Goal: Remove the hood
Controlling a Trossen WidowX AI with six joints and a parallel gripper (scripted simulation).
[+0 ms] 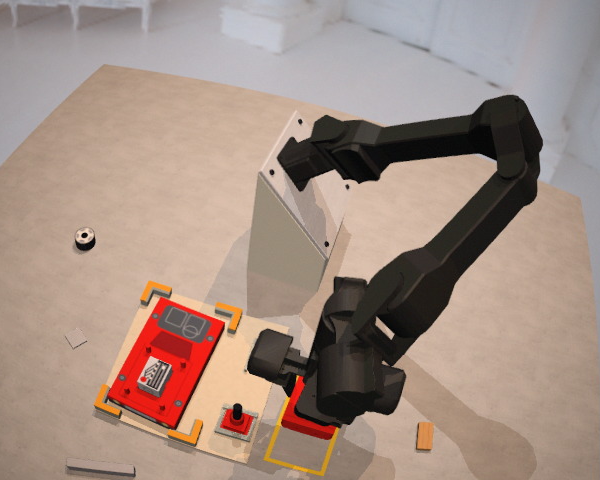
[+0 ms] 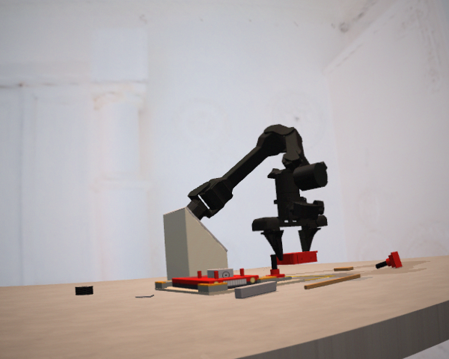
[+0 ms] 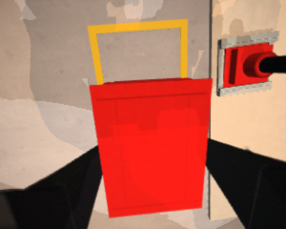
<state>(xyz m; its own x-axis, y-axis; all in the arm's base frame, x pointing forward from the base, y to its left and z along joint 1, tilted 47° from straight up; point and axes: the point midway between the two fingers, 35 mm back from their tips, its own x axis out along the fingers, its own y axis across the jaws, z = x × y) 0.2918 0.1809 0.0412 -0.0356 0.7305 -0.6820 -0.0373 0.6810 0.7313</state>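
Observation:
My gripper point(image 2: 294, 255) point(image 3: 152, 146) is shut on the red hood point(image 1: 310, 427) point(image 2: 300, 257) point(image 3: 153, 167), one finger on each long side. The hood is level and hangs a little above the table. The marked area, a yellow outline point(image 1: 294, 467) point(image 3: 138, 26), lies below it; its front part shows in the top view and its far part in the wrist view, and the hood and gripper hide the rest. The red toy car point(image 1: 197, 372) point(image 2: 185, 280) stands between orange corner pieces, with its hood opening bare and a grey engine block point(image 1: 154, 376) point(image 2: 220, 273) inside.
A red piece with a black post point(image 1: 237, 413) point(image 2: 274, 264) point(image 3: 257, 64) stands in a grey holder close beside the marked area. A wooden block point(image 1: 424, 436) lies to its right. A grey bar point(image 1: 100, 467) point(image 2: 255, 289), a wheel point(image 1: 84, 238) and a sloped stand point(image 1: 285, 237) point(image 2: 194, 243) are also on the table.

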